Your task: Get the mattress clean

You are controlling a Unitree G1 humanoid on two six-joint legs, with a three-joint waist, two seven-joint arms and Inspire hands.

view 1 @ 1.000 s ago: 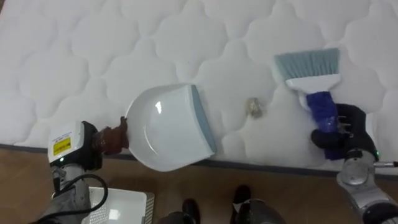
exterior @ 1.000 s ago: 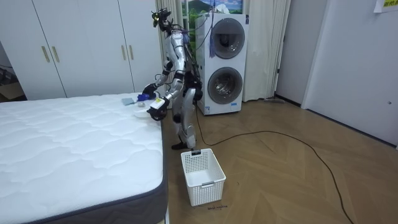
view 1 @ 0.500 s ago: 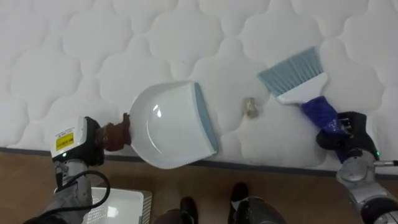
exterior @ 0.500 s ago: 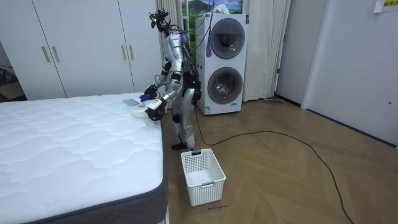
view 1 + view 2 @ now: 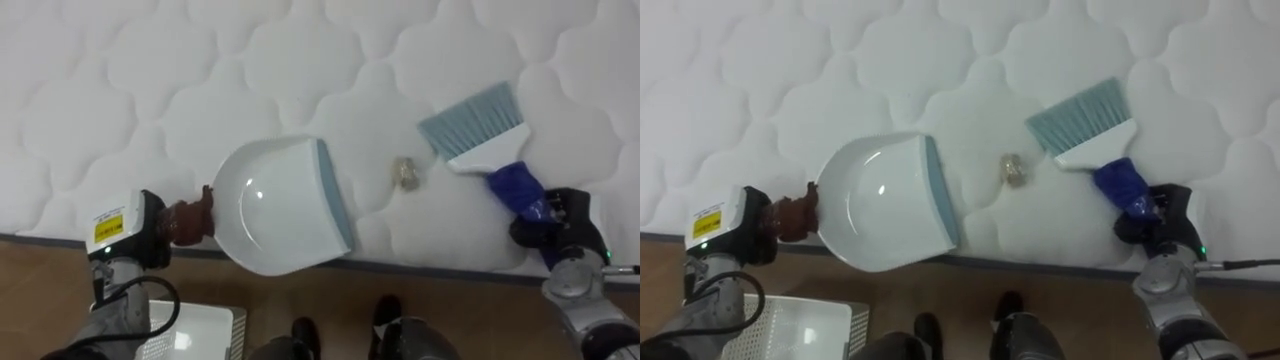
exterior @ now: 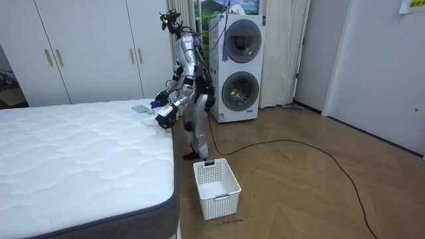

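Observation:
A white dustpan (image 5: 275,205) with a grey-blue lip lies on the white quilted mattress (image 5: 150,80) near its front edge. My left hand (image 5: 152,236) is shut on its brown handle. Right of the lip sits a small crumpled scrap (image 5: 406,173). Beyond it lies a brush (image 5: 478,128) with grey-blue bristles, a white head and a blue handle, tilted with its bristles up and to the left. My right hand (image 5: 548,228) is curled round the handle's lower end. In the room view I stand bent over the bed's side, by the mattress corner (image 6: 163,126).
The mattress's dark front edge (image 5: 450,268) runs below the dustpan, with wooden floor under it. A white slatted basket (image 5: 190,335) stands on the floor at my left, also seen as the basket (image 6: 216,188). Stacked washing machines (image 6: 239,66) and wardrobes (image 6: 86,50) stand behind.
The brush has tipped from upright to slanted and its bristles have moved left, closer to the scrap. My right hand is still closed round the handle. The dustpan has barely moved.

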